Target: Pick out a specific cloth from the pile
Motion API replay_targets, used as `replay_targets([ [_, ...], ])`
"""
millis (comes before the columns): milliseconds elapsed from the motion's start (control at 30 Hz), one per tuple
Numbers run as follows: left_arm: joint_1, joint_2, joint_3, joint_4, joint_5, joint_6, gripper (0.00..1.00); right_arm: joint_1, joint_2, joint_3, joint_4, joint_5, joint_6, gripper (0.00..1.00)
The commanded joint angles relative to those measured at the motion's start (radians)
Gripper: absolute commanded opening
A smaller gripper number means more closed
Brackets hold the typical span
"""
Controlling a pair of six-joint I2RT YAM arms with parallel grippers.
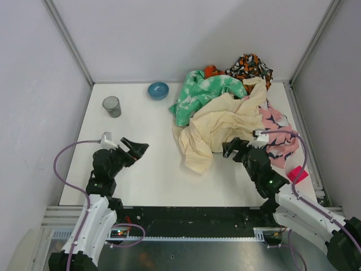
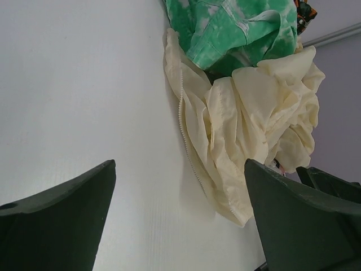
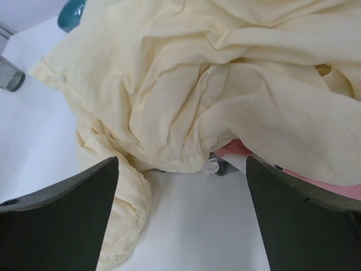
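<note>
Status: picking not started; nothing is lifted or gripped.

- Cup [image 1: 111, 106] and bowl [image 1: 158, 90]: on the table [image 1: 146, 175], left of the pile [image 1: 225, 107], both apart from it.
- Left gripper [image 1: 137, 148]: well left of the pile, over bare table. Fingers spread wide and holding nothing. Its wrist view looks along the table toward the pile's left edge.
- Pile: green cloth [image 1: 206, 90] at the far left, patterned cloth [image 1: 248, 66] at the far end, cream cloth [image 1: 220, 121] spread over the near middle, pink cloth [image 1: 276, 127] on the right.
- Grey cloth [image 3: 224, 165]: not seen from the top view. The right wrist view shows a small dark grey sliver under the cream hem, beside the pink. Probably the target, but too little shows to be sure. The rest is buried.
- Right gripper [image 1: 232, 147]: at the pile's near edge, just beside the cream hem. Fingers parted and holding nothing, aimed at the grey sliver.

Left to do: reach under or shift the cream cloth, close on the grey, then draw it out of the pile. Risk: the cream hem gets caught in the grasp too.
</note>
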Motion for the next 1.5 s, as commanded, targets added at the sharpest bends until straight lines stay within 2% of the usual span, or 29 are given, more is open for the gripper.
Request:
replay_targets([
  [0,0.01,-0.023,0.012,-0.028,-0.02,0.009,1.0,-0.001,-0.068,0.03,-0.022,-0.006,-0.046,0.99],
  [133,0.011,-0.026,0.012,-0.048,-0.033,0.006,1.0,-0.002,-0.156,0.032,-0.034,-0.076,-0.152,0.99],
  [267,0.01,-0.011,0.011,-0.052,-0.03,0.006,1.0,0.006,-0.178,0.1,-0.092,-0.194,-0.34,0.99],
  [367,0.01,0.003,0.011,-0.052,-0.03,0.007,1.0,0.045,-0.099,0.172,-0.192,-0.193,-0.488,0.99],
  [433,0.01,0.008,0.013,-0.052,-0.027,0.012,1.0,0.104,-0.028,0.201,-0.241,-0.129,-0.633,0.99],
  [533,0.01,0.011,0.012,-0.052,-0.024,0.014,1.0,0.196,0.089,0.222,-0.269,-0.034,-0.921,0.99],
  [600,0.01,0.012,0.013,-0.054,-0.023,0.024,1.0,0.224,0.168,0.26,-0.345,-0.096,-1.074,0.99],
  [700,0.01,0.009,0.01,-0.058,-0.022,0.033,1.0,0.223,0.28,0.331,-0.454,-0.181,-1.176,0.99],
  [800,0.01,0.003,0.005,-0.06,-0.026,0.037,1.0,0.204,0.368,0.364,-0.452,-0.162,-1.212,0.99],
  [1000,0.01,0.012,0.01,-0.061,-0.03,0.041,1.0,0.191,0.489,0.376,-0.295,-0.19,-1.306,0.99],
  [1233,0.01,0.033,0.015,-0.061,-0.037,0.05,1.0,0.145,0.671,0.424,0.059,-0.175,-1.342,0.99],
  [1467,0.01,0.041,0.021,-0.062,-0.037,0.05,1.0,0.056,0.933,0.563,0.346,0.049,-1.359,0.99],
])
